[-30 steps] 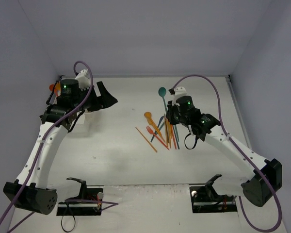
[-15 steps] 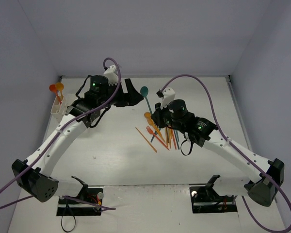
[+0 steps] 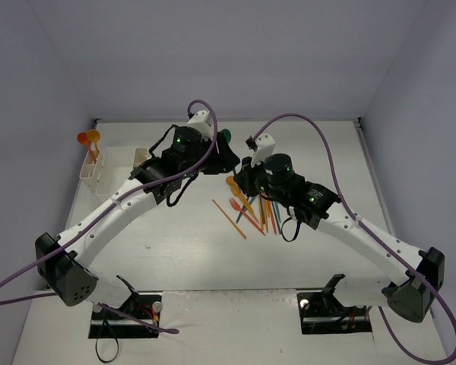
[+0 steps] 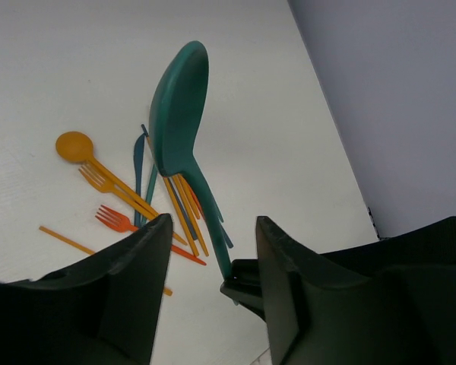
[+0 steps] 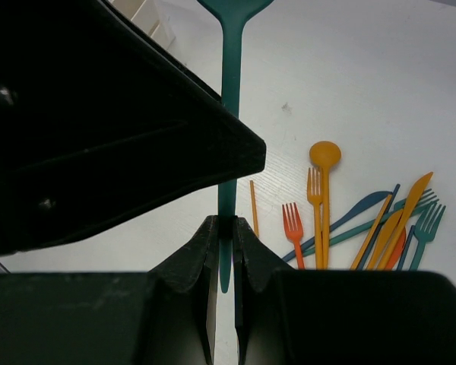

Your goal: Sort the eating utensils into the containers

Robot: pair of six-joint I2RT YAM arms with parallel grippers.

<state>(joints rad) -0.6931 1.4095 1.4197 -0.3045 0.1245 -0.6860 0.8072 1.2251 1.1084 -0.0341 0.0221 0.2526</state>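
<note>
Right wrist view: the right gripper point(image 5: 226, 228) pinches the handle of the teal spoon point(image 5: 229, 114), held upright above the table. The left gripper point(image 4: 213, 224) is half-spread, with the spoon just ahead between its fingers, untouched.

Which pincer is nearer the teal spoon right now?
Right. The right pincer is shut on the handle of the teal spoon; the left pincer faces the spoon, jaws apart, close but not gripping.

Containers point(image 3: 110, 169) far left, utensil pile point(image 3: 254, 209) centre
</note>
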